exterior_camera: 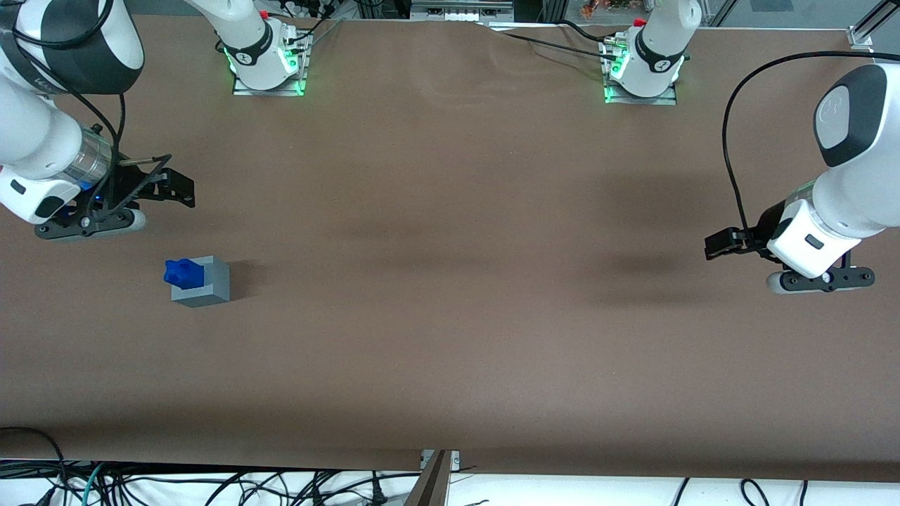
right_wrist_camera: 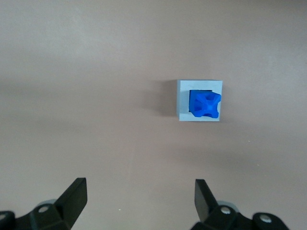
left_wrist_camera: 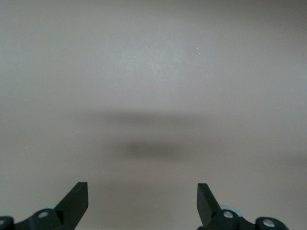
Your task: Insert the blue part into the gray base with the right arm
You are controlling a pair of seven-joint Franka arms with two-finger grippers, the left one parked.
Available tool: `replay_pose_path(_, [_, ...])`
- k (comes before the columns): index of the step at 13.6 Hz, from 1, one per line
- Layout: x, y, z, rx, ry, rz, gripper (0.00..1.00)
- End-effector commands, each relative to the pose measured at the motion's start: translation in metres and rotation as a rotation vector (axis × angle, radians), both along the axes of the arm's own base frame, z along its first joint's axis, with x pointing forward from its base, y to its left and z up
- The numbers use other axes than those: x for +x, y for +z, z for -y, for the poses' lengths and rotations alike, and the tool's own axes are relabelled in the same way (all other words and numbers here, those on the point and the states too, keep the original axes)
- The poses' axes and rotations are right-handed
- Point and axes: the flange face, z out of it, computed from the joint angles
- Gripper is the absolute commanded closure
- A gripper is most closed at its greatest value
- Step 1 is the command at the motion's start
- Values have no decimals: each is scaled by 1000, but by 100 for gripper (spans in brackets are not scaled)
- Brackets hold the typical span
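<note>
The blue part [exterior_camera: 181,273] sits in the gray base [exterior_camera: 204,283]. Its knobby top sticks up out of the square hole in the cube's top. In the right wrist view the blue part [right_wrist_camera: 206,105] fills most of that hole and reaches the rim of the gray base [right_wrist_camera: 183,103] on one side, with a wider gray band showing on the other side. The gray cube stands flat on the brown surface [exterior_camera: 450,295], toward the working arm's end. A soft shadow lies on the surface right beside the cube.

The right arm [exterior_camera: 42,133] is up above the surface, farther from the front camera than the cube. In the front view it is at about 11 o'clock from the cube. Its black hand [exterior_camera: 172,187] hangs in the air near the cube and touches nothing. From the cube, the hand is at about 11 o'clock in the front view. The two fingers [right_wrist_camera: 76,195] of the hand [right_wrist_camera: 140,195] are spread wide apart, and only bare brown surface shows between them. The cube with the blue part in it is well clear of the fingers.

A silver ring on the arm's wrist shows a little blue light. Thin black wires run along the arm down to the hand.
</note>
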Motion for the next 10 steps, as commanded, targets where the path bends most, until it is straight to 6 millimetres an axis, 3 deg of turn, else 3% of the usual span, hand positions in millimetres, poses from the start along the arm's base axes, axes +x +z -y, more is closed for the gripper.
replay_pose_path(1, [2, 24, -1, -22, 5, 21, 1])
replay_pose_path(6, [1, 32, 12, -15, -5, 23, 1])
replay_pose_path(10, [-13, 37, 11, -10, -26, -36, 1])
